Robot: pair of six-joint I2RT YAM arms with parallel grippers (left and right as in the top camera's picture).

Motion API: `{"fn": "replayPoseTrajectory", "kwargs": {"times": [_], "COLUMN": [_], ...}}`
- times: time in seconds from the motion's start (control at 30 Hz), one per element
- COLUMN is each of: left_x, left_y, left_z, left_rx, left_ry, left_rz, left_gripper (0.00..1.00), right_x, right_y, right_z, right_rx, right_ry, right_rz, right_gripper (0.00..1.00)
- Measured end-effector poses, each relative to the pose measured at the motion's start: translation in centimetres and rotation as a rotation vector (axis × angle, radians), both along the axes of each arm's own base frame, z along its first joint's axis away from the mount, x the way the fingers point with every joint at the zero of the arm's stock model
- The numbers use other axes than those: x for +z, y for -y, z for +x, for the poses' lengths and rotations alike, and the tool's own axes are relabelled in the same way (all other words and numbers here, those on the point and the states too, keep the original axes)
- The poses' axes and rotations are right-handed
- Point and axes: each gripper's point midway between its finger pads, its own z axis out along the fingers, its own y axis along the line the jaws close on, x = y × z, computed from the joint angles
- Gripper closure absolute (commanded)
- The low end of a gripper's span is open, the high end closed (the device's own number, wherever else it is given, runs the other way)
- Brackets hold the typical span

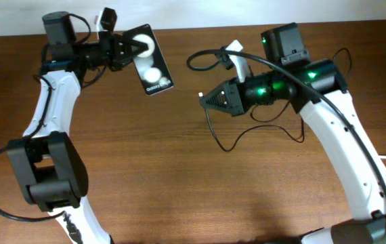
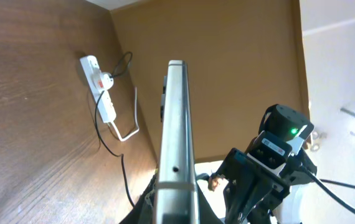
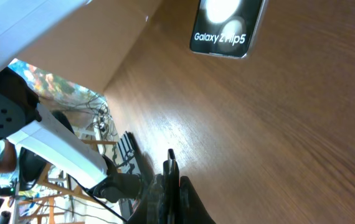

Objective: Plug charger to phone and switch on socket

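Note:
My left gripper (image 1: 131, 47) is shut on one end of the black phone (image 1: 151, 68) and holds it tilted above the table at the back left. The left wrist view shows the phone's silvery edge (image 2: 176, 124) between my fingers (image 2: 176, 208). My right gripper (image 1: 205, 100) is shut on the charger's connector tip (image 3: 170, 157), to the right of the phone and apart from it. The thin black cable (image 1: 228, 144) trails behind over the table. The right wrist view shows the phone's "Galaxy" end (image 3: 226, 28) ahead. The white socket (image 2: 100, 87) lies on the table, hidden under my right arm in the overhead view (image 1: 236, 59).
The brown wooden table (image 1: 193, 190) spans the view. The socket's thick white cord (image 2: 127, 127) bends beside it. My right arm (image 2: 277, 162) shows beyond the phone in the left wrist view. A white wall runs along the table's back edge.

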Motion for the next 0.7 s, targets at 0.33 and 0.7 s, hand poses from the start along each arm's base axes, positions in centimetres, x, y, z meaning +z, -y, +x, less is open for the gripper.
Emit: {"fn": "replayPoseTrajectory", "kwargs": {"times": [0.33,0.7], "left_x": [0.2,0.2], "left_y": [5.4,8.8], "left_z": [-1.7,-3.2], "left_rx": [-0.116,-0.192], "left_ry": [0.044,0.045], "left_rz": [0.001,0.000], "left_gripper": [1.00,1.00], "right_x": [-5.5,-7.4], "right_y": [3.1,-2.5], "right_z": [-1.2,-2.0], "right_rx": [-0.139,-0.036], "right_ry": [-0.041,-0.133], "right_rz": [0.164,0.217], "right_gripper": [0.96,0.96]}}
